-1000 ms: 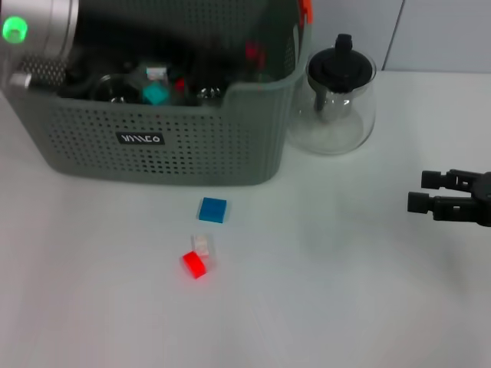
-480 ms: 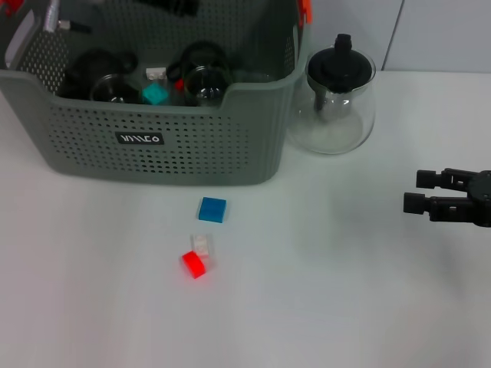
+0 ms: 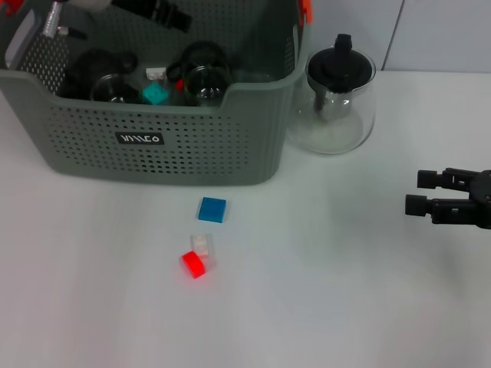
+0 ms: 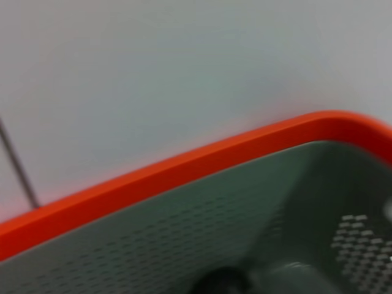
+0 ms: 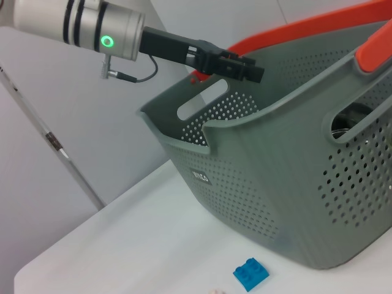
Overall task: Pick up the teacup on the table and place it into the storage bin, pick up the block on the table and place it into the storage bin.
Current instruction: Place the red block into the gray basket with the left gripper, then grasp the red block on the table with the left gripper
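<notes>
The storage bin (image 3: 169, 146) stood at the far left of the white bench (image 3: 322, 307), its black label facing the robot and an orange clip showing at its far right corner. Inside it lay dark-handled glass teacups (image 3: 201, 77) and a small teal block (image 3: 155, 93). The left gripper (image 5: 236, 66) hung above the bin's far left part; in the right wrist view its jaws looked close together with nothing between them, though how far they stood open could not be told. The right gripper (image 3: 420, 193) hovered low over the bench at the far right, well apart from everything, its jaws parted and empty. On the bench in front of the bin lay a blue block (image 3: 212, 209), and nearer the robot a red block (image 3: 194, 264) touching a clear block (image 3: 202, 244). A glass teapot (image 3: 337, 103) with a black lid stood just beside the bin's right end.
</notes>
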